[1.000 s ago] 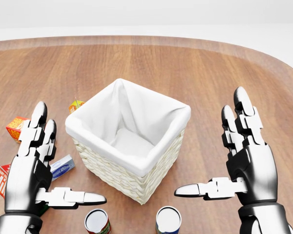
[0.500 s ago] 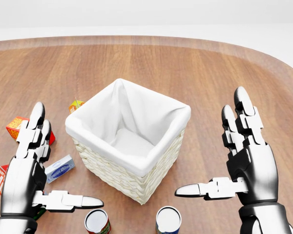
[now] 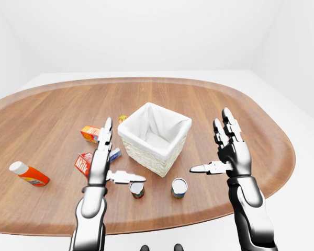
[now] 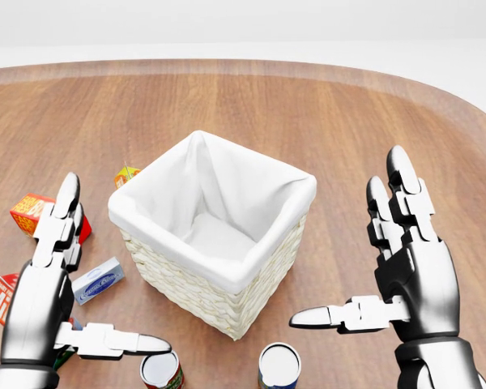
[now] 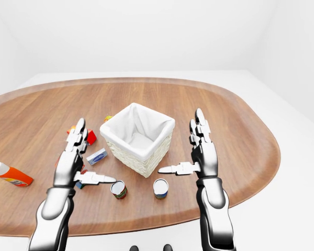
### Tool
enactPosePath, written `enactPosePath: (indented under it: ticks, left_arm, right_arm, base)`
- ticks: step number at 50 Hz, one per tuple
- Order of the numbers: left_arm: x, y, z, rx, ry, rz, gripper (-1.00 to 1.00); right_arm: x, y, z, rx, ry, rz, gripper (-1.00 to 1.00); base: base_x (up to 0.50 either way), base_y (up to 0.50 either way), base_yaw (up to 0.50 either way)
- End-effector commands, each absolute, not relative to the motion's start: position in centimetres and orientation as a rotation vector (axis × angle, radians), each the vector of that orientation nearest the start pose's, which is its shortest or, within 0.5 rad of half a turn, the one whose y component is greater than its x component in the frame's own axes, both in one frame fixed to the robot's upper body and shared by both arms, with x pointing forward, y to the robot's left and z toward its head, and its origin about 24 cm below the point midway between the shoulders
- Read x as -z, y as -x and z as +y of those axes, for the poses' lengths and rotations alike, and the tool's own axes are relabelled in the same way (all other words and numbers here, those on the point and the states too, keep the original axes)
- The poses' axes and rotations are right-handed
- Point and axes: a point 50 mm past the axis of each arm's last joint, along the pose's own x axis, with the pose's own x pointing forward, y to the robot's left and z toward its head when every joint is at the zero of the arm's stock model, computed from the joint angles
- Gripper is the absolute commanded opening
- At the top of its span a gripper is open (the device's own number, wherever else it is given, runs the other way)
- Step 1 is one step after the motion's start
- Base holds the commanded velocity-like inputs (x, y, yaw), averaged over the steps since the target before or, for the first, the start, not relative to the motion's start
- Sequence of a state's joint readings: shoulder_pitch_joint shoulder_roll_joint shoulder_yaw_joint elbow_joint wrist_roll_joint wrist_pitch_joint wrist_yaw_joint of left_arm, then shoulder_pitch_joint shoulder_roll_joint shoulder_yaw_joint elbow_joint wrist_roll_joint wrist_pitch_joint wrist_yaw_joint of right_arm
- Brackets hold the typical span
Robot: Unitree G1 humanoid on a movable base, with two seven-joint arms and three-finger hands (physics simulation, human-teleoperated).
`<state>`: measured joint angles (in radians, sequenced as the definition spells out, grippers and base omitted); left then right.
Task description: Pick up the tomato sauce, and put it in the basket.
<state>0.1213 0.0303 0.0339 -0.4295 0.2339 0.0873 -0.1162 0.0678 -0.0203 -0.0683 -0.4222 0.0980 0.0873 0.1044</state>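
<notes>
We are at the reach, not yet the grasp. Our left robot hand (image 4: 44, 300) hangs over the bench (image 4: 324, 105) with fingers straight and thumb stretched toward the red-labelled can (image 4: 162, 370) — most likely the tomato sauce, though the label is too small to read. In the head view the thumb tip sits just above the can's rim; whether it touches we cannot tell. The right robot hand (image 4: 409, 267) is spread open too, fingers up and thumb pointing left, holding nothing, well to the right of the basket (image 4: 215, 231).

The can stands upright near the bottom of the head view, just below the basket's lower corner, with a blue-labelled can (image 4: 277, 366) near it to the right. The basket is lined in white cloth and looks empty. Small cartons (image 3: 89, 133) and an orange bottle (image 3: 29, 174) lie further left and seem out of the way.

Next, we judge, the left robot hand must drop lower and bring its fingers round the can's side — the thumb alone gives no hold. The blue-labelled can is near enough to be knocked, so the approach should come from the left.
</notes>
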Motion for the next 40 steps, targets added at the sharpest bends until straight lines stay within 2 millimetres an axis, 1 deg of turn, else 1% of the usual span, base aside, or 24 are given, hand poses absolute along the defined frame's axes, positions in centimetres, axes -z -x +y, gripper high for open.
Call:
enactPosePath:
  ticks: [1,9,16,29,40]
  left_arm:
    - [-10.1,-22.2,16.3,0.017,-0.340,-0.181,1.00]
    - [-9.7,-22.1,16.1,0.024,-0.365,-0.162,1.00]
    - [-9.9,-21.8,16.1,0.022,-0.387,-0.169,1.00]
    - [-8.5,-21.7,15.9,0.021,-0.442,-0.106,1.00]
    - [-8.1,-21.5,15.9,0.016,-0.487,-0.098,1.00]
  right_arm:
    - [-11.6,-23.1,-16.5,-0.043,-0.045,-0.277,1.00]
    - [-11.6,-23.1,-16.5,-0.043,-0.045,-0.275,1.00]
    - [-11.6,-23.2,-16.5,-0.042,-0.046,-0.275,1.00]
    - [-11.7,-23.3,-16.7,-0.038,-0.047,-0.279,1.00]
    - [-11.5,-23.5,-16.8,-0.036,-0.047,-0.273,1.00]
  base:
    - [0.00,0.00,0.00]
    - [0.00,0.00,0.00]
    - [0.00,0.00,0.00]
    - [0.00,0.00,0.00]
    - [0.00,0.00,0.00]
